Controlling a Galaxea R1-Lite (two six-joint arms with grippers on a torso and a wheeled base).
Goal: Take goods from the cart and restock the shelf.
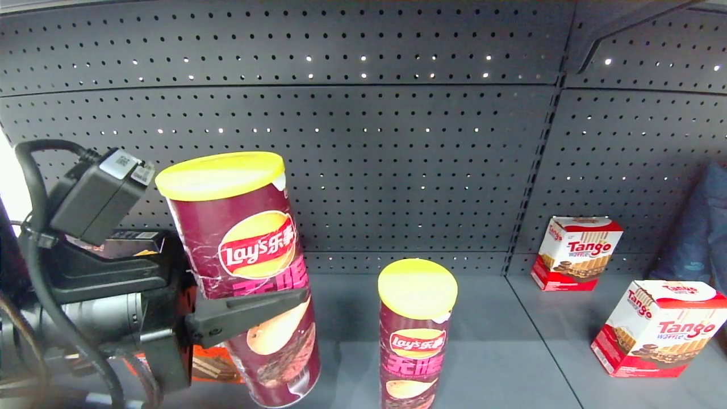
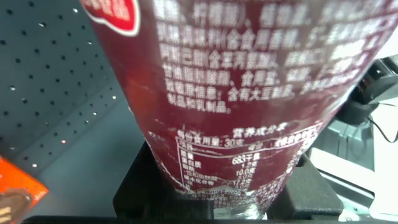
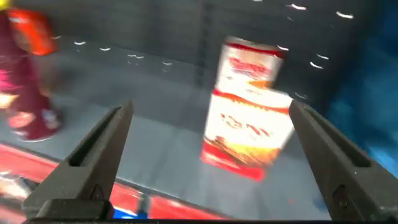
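Head view: maroon chips can (image 1: 244, 272) with a yellow lid, tilted with its top leaning left, at the left end of the shelf (image 1: 500, 352). Can't tell whether its base touches the shelf board. Left gripper (image 1: 267, 309) holds it round the lower middle, jaws pinching the can (one black finger (image 1: 250, 312) crosses the front of the label). Left wrist view has the same can close up, seated between the black jaws.

Right of it a second chips can (image 1: 416, 335), same kind, stands upright on the shelf, apart from the held one. Orange packet (image 1: 213, 366) sits low behind the left gripper, mostly hidden.

In the right section of the shelf are two wafer boxes. The far box (image 1: 576, 253) is close to the pegboard back panel (image 1: 397, 142). The near box (image 1: 659, 329) is to its right, and the two are apart. Blue soft thing (image 1: 704, 227) at the far right edge (unclear what).

Right wrist view: right gripper (image 3: 208, 155) has its jaws spread wide with nothing between them, and faces the two wafer boxes, with the second chips can off to the left.
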